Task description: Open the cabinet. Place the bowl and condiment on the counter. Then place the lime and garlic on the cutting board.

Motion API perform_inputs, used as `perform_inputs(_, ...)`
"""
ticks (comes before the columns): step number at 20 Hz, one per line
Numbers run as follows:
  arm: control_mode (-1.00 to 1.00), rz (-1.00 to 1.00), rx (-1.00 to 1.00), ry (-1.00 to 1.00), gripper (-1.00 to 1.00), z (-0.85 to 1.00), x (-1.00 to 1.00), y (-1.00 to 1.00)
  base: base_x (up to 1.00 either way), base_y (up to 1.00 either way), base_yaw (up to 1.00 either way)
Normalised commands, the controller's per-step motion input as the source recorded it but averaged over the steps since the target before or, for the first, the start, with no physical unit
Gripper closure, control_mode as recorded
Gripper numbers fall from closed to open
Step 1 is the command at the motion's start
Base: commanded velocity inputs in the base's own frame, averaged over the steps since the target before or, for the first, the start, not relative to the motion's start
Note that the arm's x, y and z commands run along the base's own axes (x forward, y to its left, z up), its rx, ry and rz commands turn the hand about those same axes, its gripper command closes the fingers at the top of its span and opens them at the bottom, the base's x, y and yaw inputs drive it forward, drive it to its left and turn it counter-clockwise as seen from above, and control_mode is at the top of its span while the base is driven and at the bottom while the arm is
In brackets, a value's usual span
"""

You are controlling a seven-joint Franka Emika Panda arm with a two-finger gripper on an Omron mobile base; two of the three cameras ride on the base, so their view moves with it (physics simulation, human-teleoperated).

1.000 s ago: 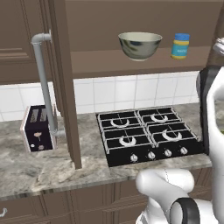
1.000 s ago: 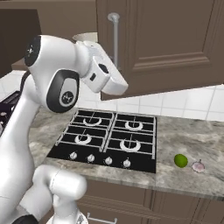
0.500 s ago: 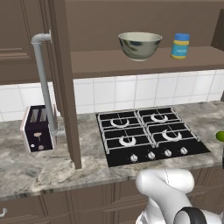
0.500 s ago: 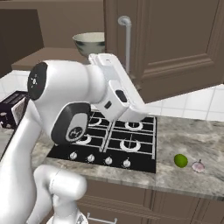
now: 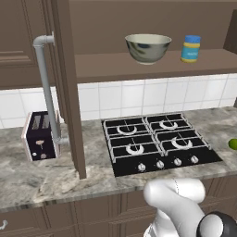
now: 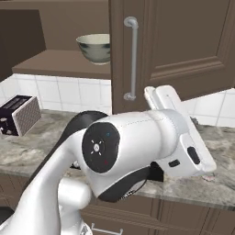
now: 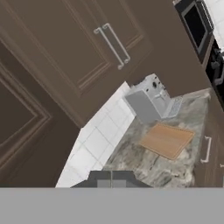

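Swung rightward since the earlier frame, the closed, empty gripper (image 7: 111, 176) faces the cutting board (image 7: 166, 140); bowl (image 5: 147, 47) and condiment (image 5: 190, 48) sit inside the open cabinet (image 5: 152, 65).

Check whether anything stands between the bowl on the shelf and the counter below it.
Nothing visible blocks it. The cabinet door stands open, so the bowl and condiment sit exposed on the shelf. Straight below lies the stove, so the bowl must come down on bare counter beside it.
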Motion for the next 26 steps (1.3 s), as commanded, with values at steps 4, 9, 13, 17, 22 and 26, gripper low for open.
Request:
perform_inputs(4, -1.0, -0.12, -0.02, -0.04, 1.0, -0.04, -0.8, 0.01, 0.0, 0.0, 0.0)
perform_inputs(9, -1.0, -0.27, -0.28, 0.02, -1.0, 0.01, -0.21, 0.96, 0.0, 0.0, 0.0)
perform_inputs(13, -1.0, -0.23, -0.39, 0.03, -1.0, 0.0, 0.0, 1.0, 0.0, 0.0, 0.0)
perform_inputs(17, -1.0, -0.16, -0.38, 0.07, -1.0, 0.02, 0.0, 1.0, 0.0, 0.0, 0.0)
perform_inputs(22, -1.0, -0.01, -0.21, 0.11, -1.0, 0.34, 0.0, 1.0, 0.0, 0.0, 0.0)
perform_inputs(26, -1.0, 0.0, -0.13, 0.02, -1.0, 0.39, 0.02, 1.0, 0.0, 0.0, 0.0)
